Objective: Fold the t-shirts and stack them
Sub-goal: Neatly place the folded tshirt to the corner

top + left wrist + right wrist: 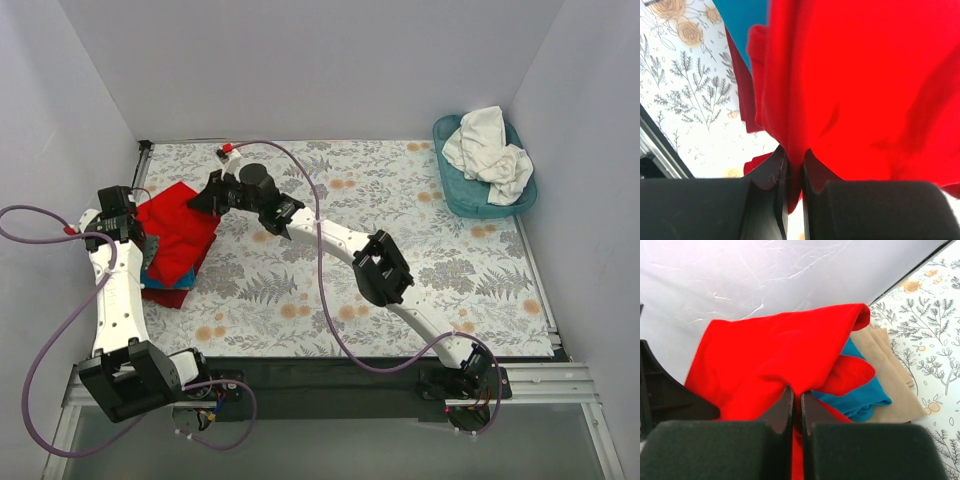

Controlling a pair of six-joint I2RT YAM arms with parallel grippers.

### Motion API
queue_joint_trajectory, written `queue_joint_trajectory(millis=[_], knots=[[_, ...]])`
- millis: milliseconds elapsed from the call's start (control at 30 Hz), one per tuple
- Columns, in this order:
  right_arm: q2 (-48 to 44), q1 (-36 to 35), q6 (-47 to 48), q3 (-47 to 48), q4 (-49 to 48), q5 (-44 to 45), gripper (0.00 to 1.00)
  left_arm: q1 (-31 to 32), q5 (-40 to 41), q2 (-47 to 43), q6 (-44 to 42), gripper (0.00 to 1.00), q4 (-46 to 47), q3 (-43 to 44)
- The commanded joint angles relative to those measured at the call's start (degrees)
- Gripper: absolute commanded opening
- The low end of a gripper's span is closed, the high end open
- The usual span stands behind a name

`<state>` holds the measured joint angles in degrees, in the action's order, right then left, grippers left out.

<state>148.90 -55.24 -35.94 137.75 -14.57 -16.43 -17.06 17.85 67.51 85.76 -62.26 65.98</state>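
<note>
**Q:** What is shown by the top view alone?

**A:** The whole table, covered by a floral-patterned table cloth (pixel 400 250), is shown. A bright red cloth t-shirt (pixel 180 225) is seen at the table's left edge, held up above a small pile. Crumpled white cloth t-shirts (pixel 490 150) are heaped in a teal plastic basket (pixel 452 197) at the far right corner, well apart from the pile.

**Q:** What is added by the wrist views?

**A:** The grips are shown. In the left wrist view, the left gripper (pixel 795 160) is pinched on a fold of the red t-shirt. In the right wrist view, the right gripper (pixel 796 392) is likewise pressed together on red fabric. Beneath the red layer, a turquoise blue cloth t-shirt (pixel 860 401) and a folded tan cloth (pixel 895 385) are revealed.

**Q:** How is the red t-shirt presented?

**A:** It is rumpled and folded over itself, with a rolled edge raised toward the wall.

**Q:** How is it oriented?

**A:** Its long axis is run roughly from near to far along the left edge, with the far end tilted slightly rightward. Which end is the collar cannot be told.
</note>
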Motion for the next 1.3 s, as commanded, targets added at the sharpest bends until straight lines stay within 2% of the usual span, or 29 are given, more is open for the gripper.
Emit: queue_joint_trajectory(millis=[0,300,533,700,767,800,833,900,933,967,1033,1167,1267], knots=[[1.7,0.2,-1.8,3.1,-7.8,2.9,0.01,-3.7,-0.7,0.2,-1.2,0.00,2.8,0.2],[6.1,-0.7,-4.6,4.7,-13.5,6.3,0.01,-10.3,-3.2,2.2,-3.1,0.00,6.2,-2.1],[7.4,-1.3,-3.9,4.5,-14.0,6.1,0.01,-13.3,-3.4,3.7,-3.5,0.00,7.9,-3.5],[7.4,-1.3,-3.3,2.9,-14.0,5.4,0.01,-15.2,-6.7,4.7,-2.7,0.00,8.8,-7.1],[7.3,-1.2,-3.1,2.4,-13.9,5.3,0.01,-16.5,-8.0,4.7,-2.1,0.04,9.6,-8.5],[7.1,-1.1,-3.0,2.2,-13.8,5.2,0.08,-16.9,-8.8,4.7,-2.0,0.09,10.0,-9.1],[7.0,-1.1,-2.8,1.9,-13.8,5.2,0.29,-18.0,-9.1,4.5,-1.9,0.19,10.1,-9.7],[6.3,-1.0,-1.8,1.6,-13.2,5.0,0.54,-18.6,-9.7,4.3,-2.1,0.27,10.2,-9.7],[5.9,-0.9,-1.4,1.4,-12.9,5.0,0.65,-19.0,-9.6,4.3,-2.1,0.37,10.1,-9.1],[5.4,-0.8,-0.5,1.3,-12.2,4.8,0.81,-19.1,-9.6,4.0,-2.0,0.40,9.8,-8.6],[3.7,-0.2,0.1,0.4,-11.6,4.9,0.95,-19.0,-10.0,3.8,-2.0,0.48,9.4,-6.7],[0.0,1.2,2.0,-1.4,-9.2,5.0,0.98,-19.1,-11.3,3.2,-2.8,0.56,8.6,-2.5],[-3.4,2.5,3.2,-4.7,-6.8,4.5,0.98,-19.1,-12.8,2.5,-3.7,0.57,8.6,0.6]])
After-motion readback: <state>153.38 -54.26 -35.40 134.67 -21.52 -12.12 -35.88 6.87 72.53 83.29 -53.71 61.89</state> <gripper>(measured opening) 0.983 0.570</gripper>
